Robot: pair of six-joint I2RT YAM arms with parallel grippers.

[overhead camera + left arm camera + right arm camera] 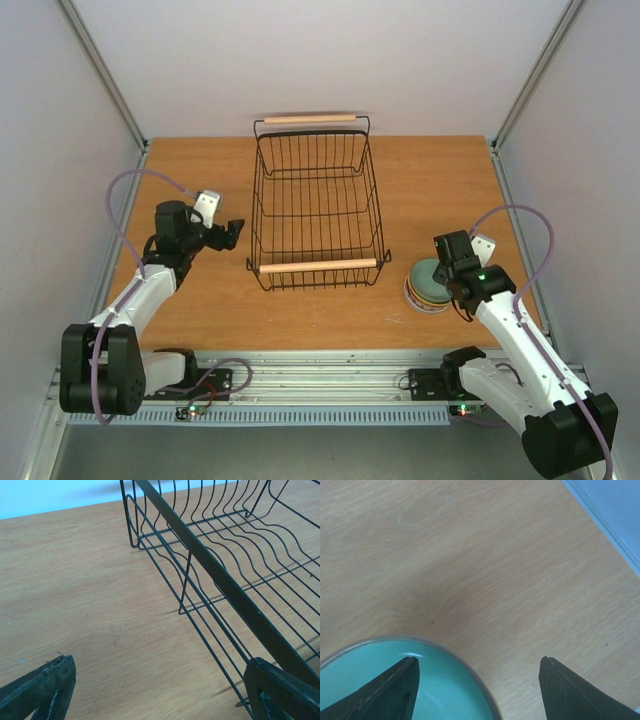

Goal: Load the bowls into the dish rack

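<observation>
The bowls (428, 285) stand in one stack on the table (420, 190), at about 4 o'clock from the rack (257, 205) and just beside its near right corner, not touching it. The top bowl is pale green. Of the others, only the edges show under it from above, and how many there are I cannot tell.

The right gripper (479, 664) is over the stack, on its 3 o'clock side. Its jaws are wide apart and hold nothing. In the right wrist view one finger (395, 685) is above the inside of the green bowl (445, 690) and the other finger is above bare wood, so the rim of the bowl lies between them. If a finger touches the bowl, I cannot tell.

The rack is in the middle of the table, with its long sides running from near to far. It has no bowl in it. One wooden handle (318, 266) is at its near end and the second handle (310, 119) is at its far end.

The left gripper (233, 233) is at 9 o'clock from the rack, near its left wall and pointing toward it. Its jaws are also spread wide and hold nothing. In the left wrist view the side of the rack passes close to one finger (280, 690), and under the gap there is only wood.
</observation>
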